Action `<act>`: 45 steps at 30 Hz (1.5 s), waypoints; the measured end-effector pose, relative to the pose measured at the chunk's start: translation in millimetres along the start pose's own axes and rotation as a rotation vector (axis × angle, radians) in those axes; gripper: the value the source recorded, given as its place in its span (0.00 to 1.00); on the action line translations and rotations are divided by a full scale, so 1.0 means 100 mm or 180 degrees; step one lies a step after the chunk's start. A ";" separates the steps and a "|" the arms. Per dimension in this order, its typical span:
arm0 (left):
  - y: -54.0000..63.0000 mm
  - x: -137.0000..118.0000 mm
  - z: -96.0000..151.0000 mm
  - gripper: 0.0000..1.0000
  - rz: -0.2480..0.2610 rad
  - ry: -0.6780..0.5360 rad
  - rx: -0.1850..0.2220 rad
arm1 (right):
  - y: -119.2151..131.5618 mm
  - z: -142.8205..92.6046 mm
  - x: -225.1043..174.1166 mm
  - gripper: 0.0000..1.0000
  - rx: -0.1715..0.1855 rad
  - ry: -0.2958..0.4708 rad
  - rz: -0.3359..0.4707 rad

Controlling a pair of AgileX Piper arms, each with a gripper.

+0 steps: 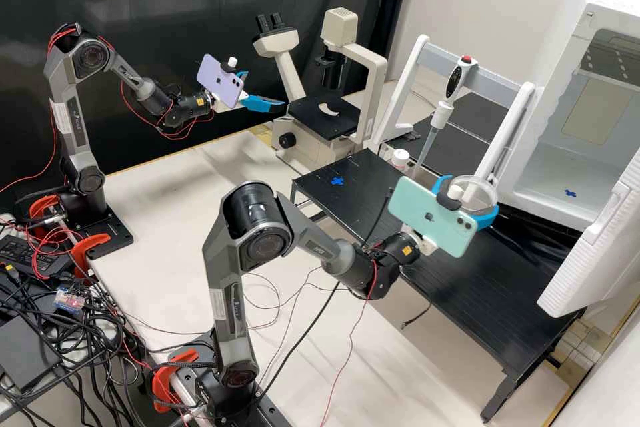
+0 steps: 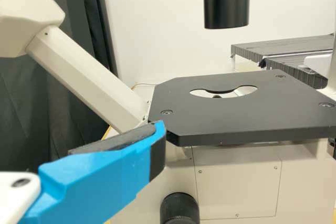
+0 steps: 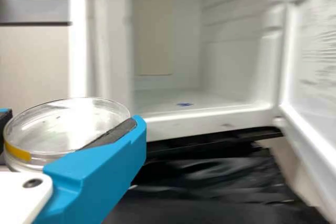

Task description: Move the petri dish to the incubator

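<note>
The two blue fingers of the right gripper are pinching the clear petri dish between their dark pads, one from each side, and the dish looks nearly level, with a yellow strip on its side. This gripper holds it in the air above the black table, in front of the white incubator, so the dish is outside the incubator. The incubator's door is open, and on its floor lies a blue cross mark. At the left gripper the fingers are spread, with nothing between them; the tip of one is near the black stage of the microscope, but whether it touches, one cannot tell. Above this stage, which has a rounded opening, is a black cylinder. A green phone is fixed at the right gripper and a purple phone at the left one. Farther out, a second blue cross lies on the black table, and a pipette with red top is upright at the white frame, near a small white bottle.
</note>
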 end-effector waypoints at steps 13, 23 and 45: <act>0.00 0.00 0.00 1.00 0.0000 0.0000 0.0000 | 0.40 0.32 0.78 0.00 0.0120 -0.0605 0.0218; 0.00 0.00 0.00 1.00 0.0000 0.0000 0.0000 | 0.33 0.34 1.50 0.00 0.0188 -0.0816 0.0108; 0.00 0.00 0.00 1.00 0.0000 0.0000 0.0000 | 0.15 0.26 2.43 0.00 0.0036 -0.0975 -0.0035</act>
